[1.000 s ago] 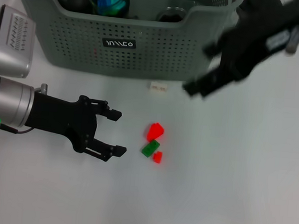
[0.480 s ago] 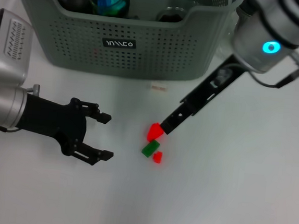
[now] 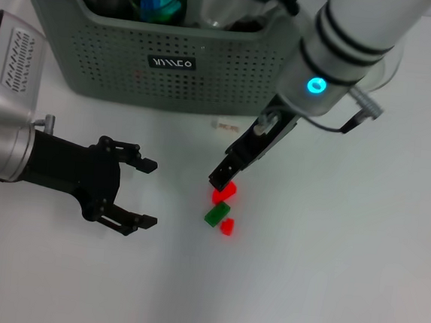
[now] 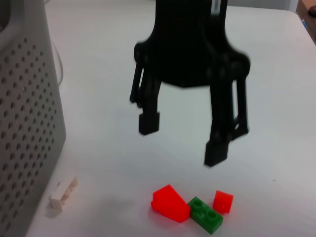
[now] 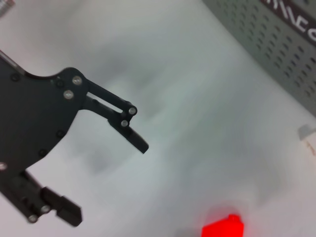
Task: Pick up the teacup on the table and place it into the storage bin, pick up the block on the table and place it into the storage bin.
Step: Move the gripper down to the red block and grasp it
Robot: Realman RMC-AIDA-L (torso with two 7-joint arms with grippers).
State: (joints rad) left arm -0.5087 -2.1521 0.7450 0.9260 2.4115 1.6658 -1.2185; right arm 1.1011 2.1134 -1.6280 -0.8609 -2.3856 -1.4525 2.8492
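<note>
The right gripper [image 4: 182, 138] has swung in from the far side of the table and come down over the block cluster, its black fingers spread wide and holding nothing. Below the fingertips and between them lies the red wedge-shaped plastic block [image 4: 170, 203]; the green studded plastic brick [image 4: 206, 214] touches it, and the small red plastic cube [image 4: 223, 201] sits against the brick, clear of the fingertips. In the head view one fingertip hangs just above the red wedge [image 3: 224, 192].

The left gripper [image 3: 141, 193] has drawn back from the blocks and now waits well to their side, fingers parted wide and empty.

The large grey-green perforated plastic storage bin [image 3: 208, 70] stands beyond the right fingers. Whether the teacup already lies inside it cannot be told. The block pick looks about to begin, with the descent nearly finished and closing the likely next move.

A small white piece [image 4: 62, 196] lies near the bin wall.
</note>
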